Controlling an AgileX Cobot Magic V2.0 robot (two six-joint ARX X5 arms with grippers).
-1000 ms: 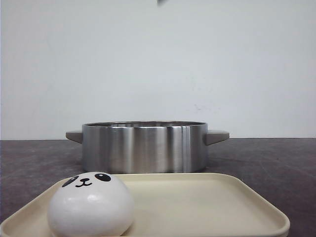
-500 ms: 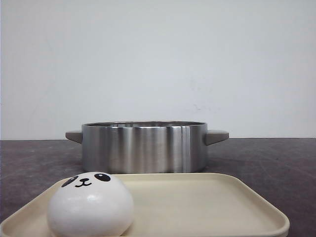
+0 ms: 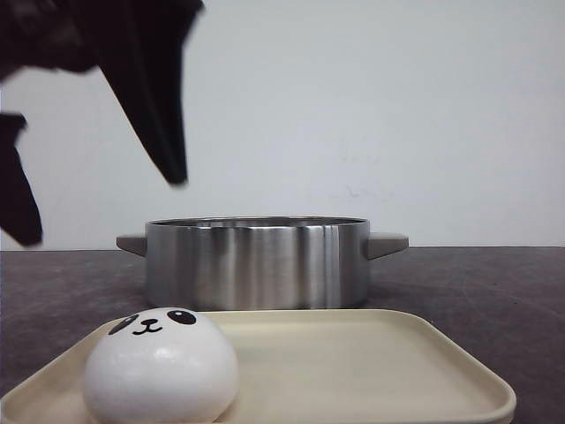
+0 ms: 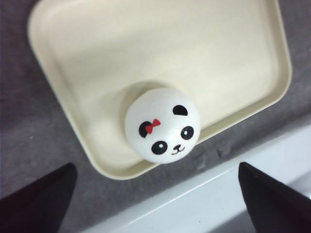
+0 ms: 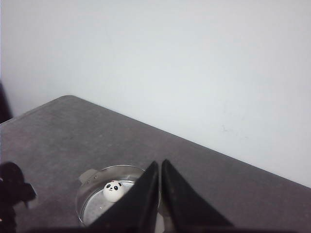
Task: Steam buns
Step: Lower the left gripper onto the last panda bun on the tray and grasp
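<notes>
On the dark table (image 3: 494, 283), your left fingers (image 4: 43, 199) hang spread wide above a bun (image 4: 162, 125) on the tray (image 4: 243, 29), touching nothing. Your right fingers (image 5: 182, 204) are pressed together, empty; another bun (image 5: 113, 191) sits in the pot (image 5: 90, 201).

You have a round stainless steel pot (image 3: 258, 262) sitting upright on the dark grey table (image 3: 494, 291), with a stubby grey handle (image 3: 388, 244) sticking out at each side. Just in front of it lies a cream rectangular tray (image 3: 371, 371) with rounded corners and a raised rim, flat on the table. Behind everything you see a plain white wall (image 3: 397, 115).
</notes>
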